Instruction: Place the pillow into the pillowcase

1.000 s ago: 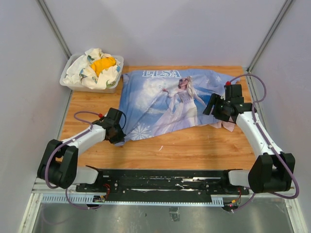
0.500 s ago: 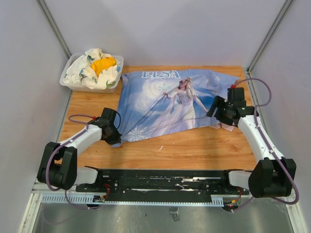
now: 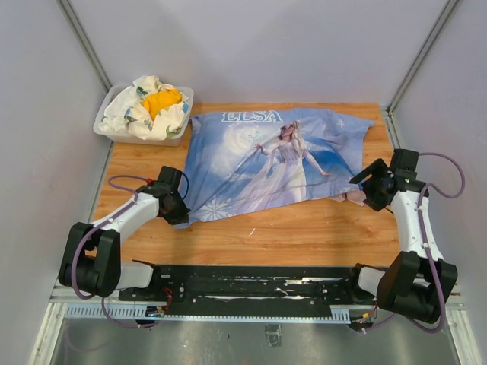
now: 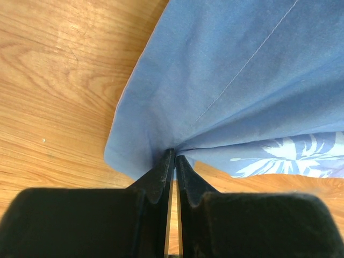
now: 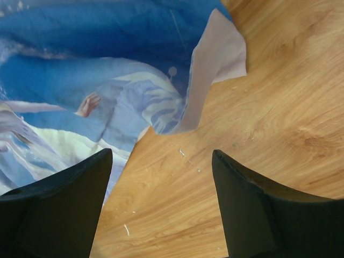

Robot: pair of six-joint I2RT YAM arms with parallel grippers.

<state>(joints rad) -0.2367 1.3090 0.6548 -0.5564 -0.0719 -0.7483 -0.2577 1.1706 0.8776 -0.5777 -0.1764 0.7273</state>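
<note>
Since half a second ago, the right hand (image 3: 368, 190) has backed off the pillowcase (image 3: 266, 160) toward 3 o'clock and now sits over bare table (image 3: 304, 228), just beside the cloth's right edge. The left hand (image 3: 176, 207) has stayed at the cloth's near-left corner, and the pillowcase has kept its place.

Left hand: in the left wrist view, the left hand (image 4: 173, 156) has its two fingers pressed almost together, pinching a gathered fold of the pillowcase (image 4: 236, 70). Creases fan out from the pinch point toward 12 and 2 o'clock. A white snowflake print shows at 4 o'clock in that view.

Right hand: in the right wrist view, the right hand (image 5: 161, 156) is spread wide and grips nothing; wood grain shows between the fingers. The pillowcase (image 5: 80, 80) fills the area from 9 to 12 o'clock. A pale pink corner (image 5: 217, 48) is turned up at 1 o'clock, apart from both fingers.

Pillowcase: it lies spread on the table, printed side up, with the "ELSA" lettering toward 12 o'clock in the top view. It is mostly flat, with wrinkles running toward the left hand at 8 o'clock.

At 10 o'clock on the table stands a white bin (image 3: 103, 125) holding a white-and-yellow cloth bundle (image 3: 156, 103), close to the pillowcase's far-left corner.
</note>
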